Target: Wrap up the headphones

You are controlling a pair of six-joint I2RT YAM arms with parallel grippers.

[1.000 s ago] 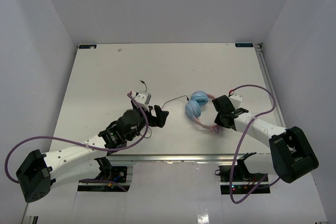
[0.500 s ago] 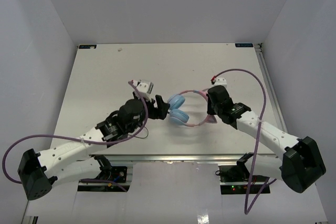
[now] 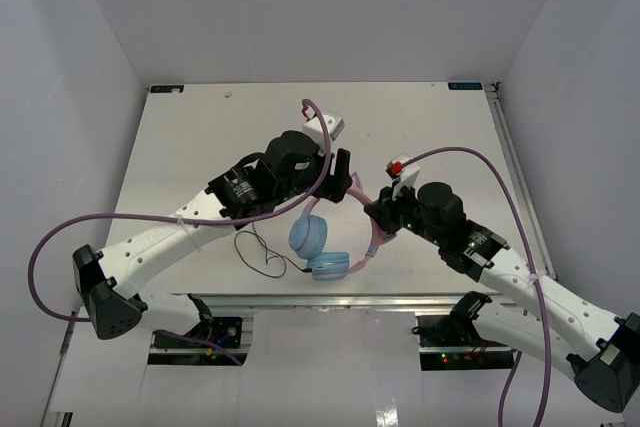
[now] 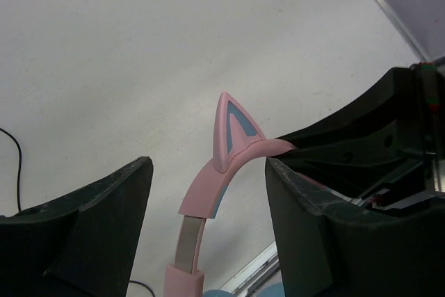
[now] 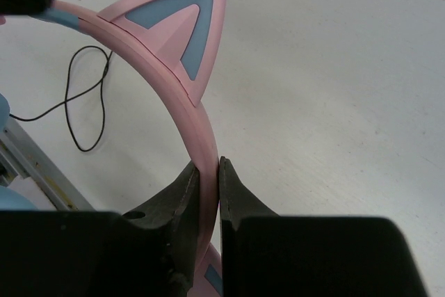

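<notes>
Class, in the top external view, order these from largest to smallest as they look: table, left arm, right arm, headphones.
1. table
2. left arm and right arm: about alike, so unranked; the right one runs off the frame
3. headphones

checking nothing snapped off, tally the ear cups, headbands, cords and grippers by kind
light blue ear cups: 2
pink headband: 1
black cord: 1
grippers: 2 (left gripper, right gripper)
total: 6

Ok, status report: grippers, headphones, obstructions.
Right gripper shut on the headphones, at the headband. Left gripper open, astride the band, not gripping. Cord loose on table. Nothing in the way.
</notes>
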